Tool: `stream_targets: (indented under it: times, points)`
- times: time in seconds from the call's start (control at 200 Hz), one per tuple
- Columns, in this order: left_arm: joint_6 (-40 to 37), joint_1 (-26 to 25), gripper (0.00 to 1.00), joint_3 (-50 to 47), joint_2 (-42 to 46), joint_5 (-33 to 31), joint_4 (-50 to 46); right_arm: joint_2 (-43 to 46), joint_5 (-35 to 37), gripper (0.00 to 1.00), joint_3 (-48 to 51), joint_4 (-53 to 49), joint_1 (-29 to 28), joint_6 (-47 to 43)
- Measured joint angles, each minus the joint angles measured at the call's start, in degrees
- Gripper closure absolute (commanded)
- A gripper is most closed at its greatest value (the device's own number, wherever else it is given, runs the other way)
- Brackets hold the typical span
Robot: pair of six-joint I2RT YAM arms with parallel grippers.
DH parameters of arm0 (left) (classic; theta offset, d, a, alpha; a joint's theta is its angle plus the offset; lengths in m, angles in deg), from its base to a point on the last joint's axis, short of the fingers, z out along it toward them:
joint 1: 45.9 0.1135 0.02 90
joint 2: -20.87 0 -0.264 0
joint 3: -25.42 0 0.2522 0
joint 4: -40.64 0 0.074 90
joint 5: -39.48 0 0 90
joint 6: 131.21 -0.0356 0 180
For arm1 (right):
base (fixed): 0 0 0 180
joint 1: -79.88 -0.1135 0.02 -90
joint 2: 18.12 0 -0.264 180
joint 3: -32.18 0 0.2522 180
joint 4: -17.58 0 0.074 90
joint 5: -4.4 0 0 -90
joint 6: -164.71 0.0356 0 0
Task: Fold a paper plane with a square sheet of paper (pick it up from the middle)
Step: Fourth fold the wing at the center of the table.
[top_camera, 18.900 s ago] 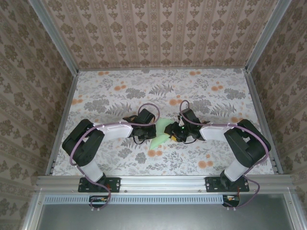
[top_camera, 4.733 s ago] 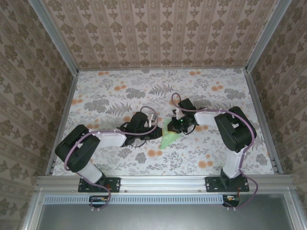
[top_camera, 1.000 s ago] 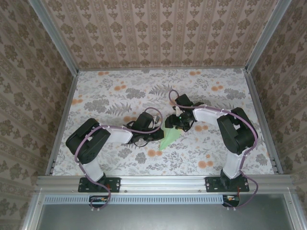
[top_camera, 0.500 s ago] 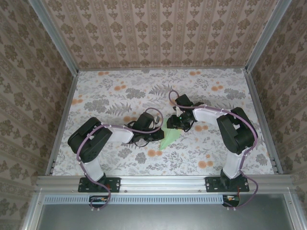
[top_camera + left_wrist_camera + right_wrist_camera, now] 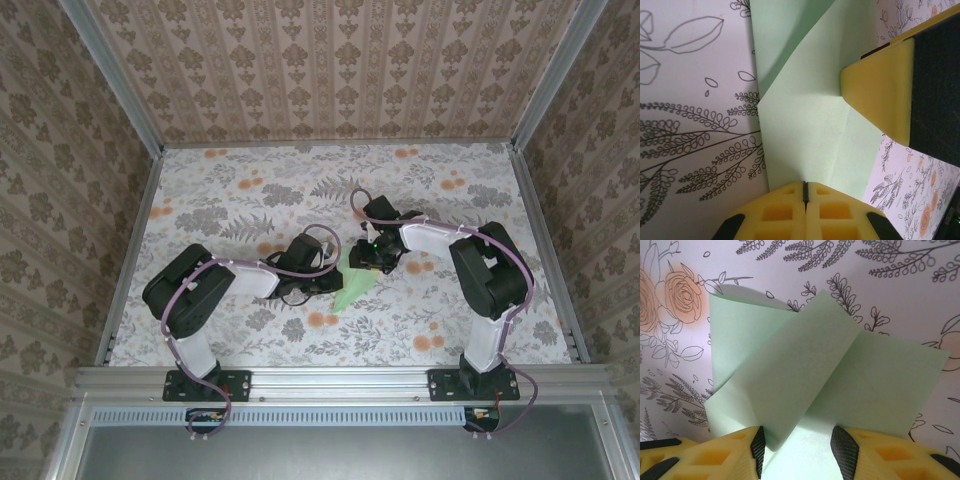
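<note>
- Because the folded sheet of paper [image 5: 352, 284] lies in the middle of the desk [image 5: 220, 200] as a narrow wedge, its long axis runs slantwise, with the pointed end toward the near left and the broad end toward the far right.
- In the right wrist view, one flap stands raised off the layers beneath, its loose corner dipping between the jaws.
- The right hand [image 5: 797, 455] sits at the broad far end. Its jaws are partly apart with a gap showing beside the flap, so I judge nothing is gripped yet.
- The left hand [image 5: 805, 207] is closed, tips together at the paper's left edge. I cannot tell whether it presses or pinches.
- The right hand is nearer the flap, so the coming crease likely falls to it, while the left hand anchors the sheet.
</note>
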Motion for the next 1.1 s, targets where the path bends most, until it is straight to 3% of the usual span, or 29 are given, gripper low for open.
stream_targets:
  times: [0.425,0.65,0.71,0.885,1.0,1.1]
  points:
    - [0.2,0.0,1.0,0.0,-0.2,0.0,-0.2,1.3,-0.4,0.51,0.5,0.3,-0.3,0.0]
    - [1.1,0.4,1.0,0.5,-0.6,0.9,-0.9,9.2,-2.7,0.5,2.8,-1.2,-0.1,-0.1]
    - [1.2,0.4,1.0,0.7,-0.7,1.0,-1.1,12.4,-4.0,0.56,3.0,-0.7,-0.1,-0.3]
    - [1.4,0.3,1.0,1.6,-1.4,1.7,-1.5,14.8,-9.9,0.92,4.6,3.3,-0.1,-1.3]
    - [1.4,0.3,1.0,1.8,-1.6,1.9,-1.7,11.6,-12.9,1.0,5.9,5.2,-0.2,-1.2]
    - [1.4,0.3,1.0,1.8,-1.6,1.9,-1.7,8.2,-14.1,1.0,6.4,6.1,-0.3,-1.3]
